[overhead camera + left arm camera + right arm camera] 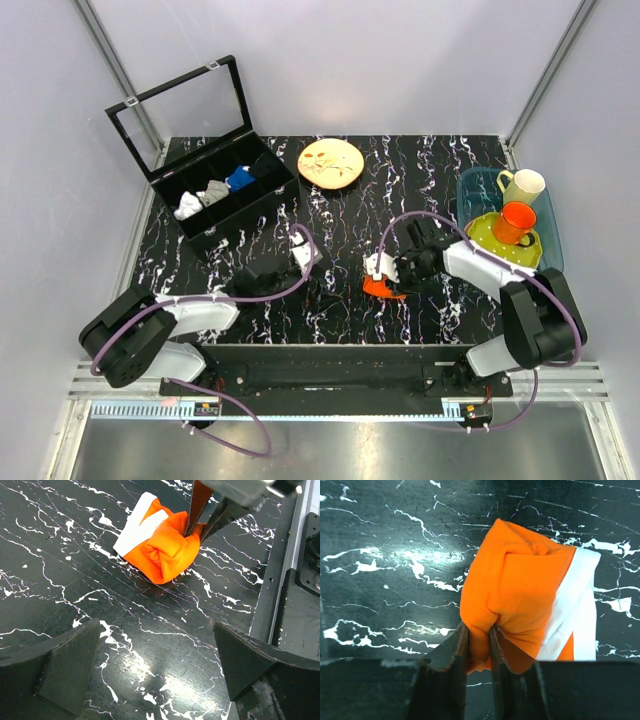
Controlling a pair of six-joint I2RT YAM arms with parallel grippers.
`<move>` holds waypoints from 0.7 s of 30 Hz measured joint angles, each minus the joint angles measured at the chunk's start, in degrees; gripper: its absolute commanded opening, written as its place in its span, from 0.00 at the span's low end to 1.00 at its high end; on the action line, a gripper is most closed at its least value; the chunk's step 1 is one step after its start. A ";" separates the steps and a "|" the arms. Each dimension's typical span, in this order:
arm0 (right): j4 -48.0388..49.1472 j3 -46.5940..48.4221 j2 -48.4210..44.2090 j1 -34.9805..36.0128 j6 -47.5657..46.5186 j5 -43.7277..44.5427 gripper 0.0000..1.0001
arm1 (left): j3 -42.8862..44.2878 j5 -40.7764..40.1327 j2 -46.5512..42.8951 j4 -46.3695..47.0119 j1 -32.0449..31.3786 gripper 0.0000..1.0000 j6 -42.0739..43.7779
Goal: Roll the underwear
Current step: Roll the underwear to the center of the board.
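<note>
The underwear (520, 590) is a bright orange bundle with a white band, bunched up on the black marbled table; it also shows as the underwear (160, 550) and the underwear (382, 287). My right gripper (479, 635) is shut on a fold of the orange fabric at the bundle's near edge, and the right gripper (392, 272) sits right of the table's middle. My left gripper (157, 655) stands wide open over bare table, a short way from the bundle, with nothing between its fingers. In the top view the left gripper (300, 255) is to the left of the garment.
An open black box (222, 190) with small rolled garments stands at the back left. A patterned plate (331, 163) lies at the back centre. At the right, a blue tray (478, 188) holds a green plate, an orange cup (515, 222) and a cream cup (524, 185).
</note>
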 measured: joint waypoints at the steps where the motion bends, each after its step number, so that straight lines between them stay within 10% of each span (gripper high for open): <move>1: -1.18 0.98 0.87 -0.48 0.11 -0.74 0.18 | -0.13 -0.09 0.00 0.17 0.00 0.99 -0.09; 21: -38.73 25.92 27.76 -14.05 -7.89 -20.81 0.15 | 3.67 12.96 18.58 16.98 7.69 0.99 -21.53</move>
